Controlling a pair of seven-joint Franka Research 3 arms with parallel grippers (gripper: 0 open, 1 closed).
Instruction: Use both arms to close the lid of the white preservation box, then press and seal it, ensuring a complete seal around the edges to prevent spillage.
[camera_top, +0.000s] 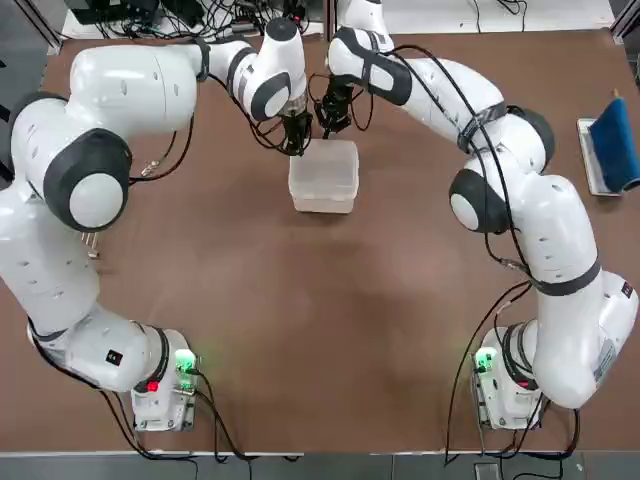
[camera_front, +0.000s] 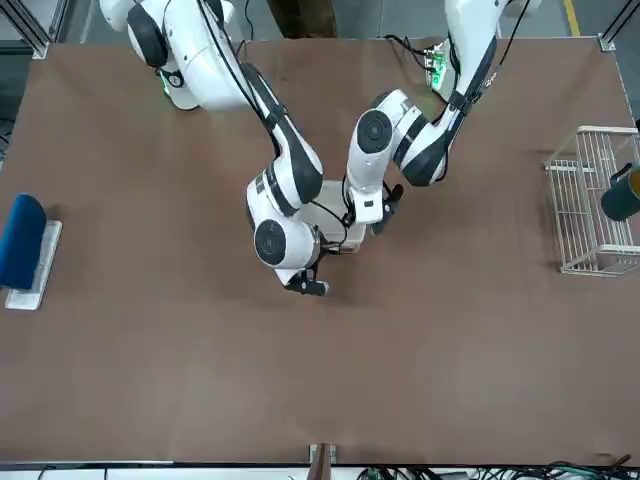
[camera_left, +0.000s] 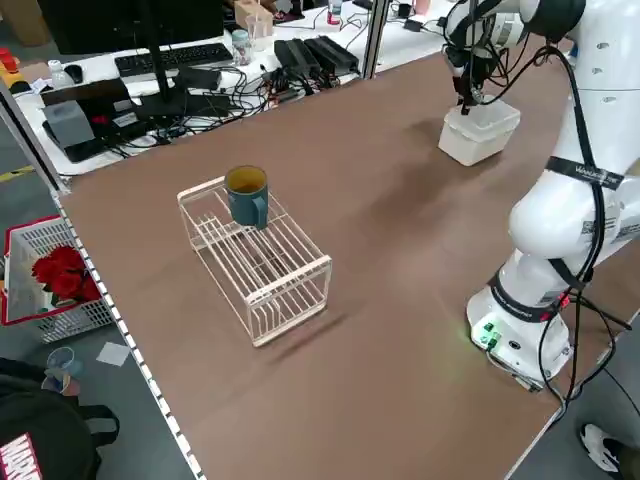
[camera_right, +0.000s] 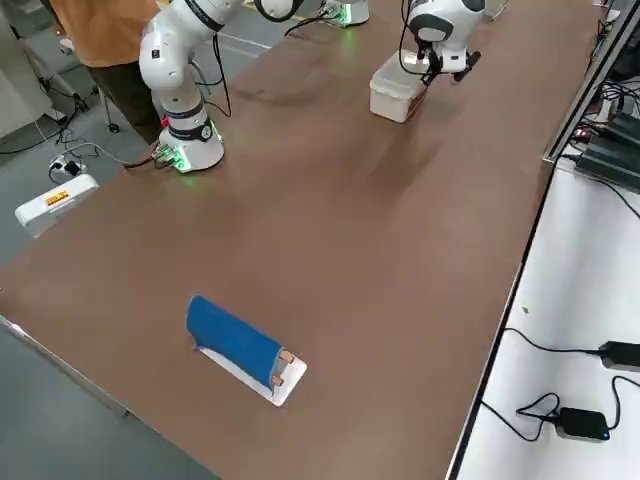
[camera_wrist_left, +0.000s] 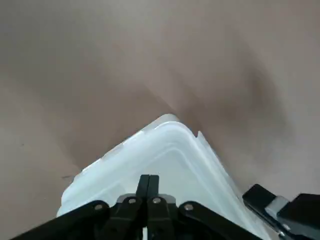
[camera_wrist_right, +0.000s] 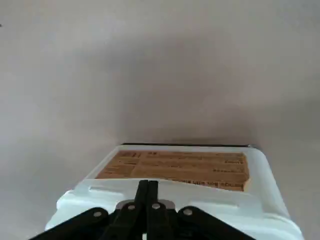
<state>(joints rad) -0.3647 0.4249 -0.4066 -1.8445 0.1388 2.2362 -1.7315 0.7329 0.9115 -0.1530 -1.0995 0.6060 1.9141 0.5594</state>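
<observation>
1. I see the lid (camera_wrist_left: 165, 155) already down on the white preservation box (camera_top: 324, 177), far centre of the table (camera_top: 300, 330).
2. The left gripper (camera_top: 296, 143) and right gripper (camera_top: 331, 120), both pressed together, sit at its far edge.
3. Sealing all edges is left, I judge.

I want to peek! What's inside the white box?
You cannot see inside: the lid is down on the white box. Both grippers, left and right, rest shut fingers on top.

My arms (camera_top: 130, 90): glossy white shells, black joint bands, black cables looping alongside, green lights on bases (camera_top: 185, 365), dark grippers.
</observation>
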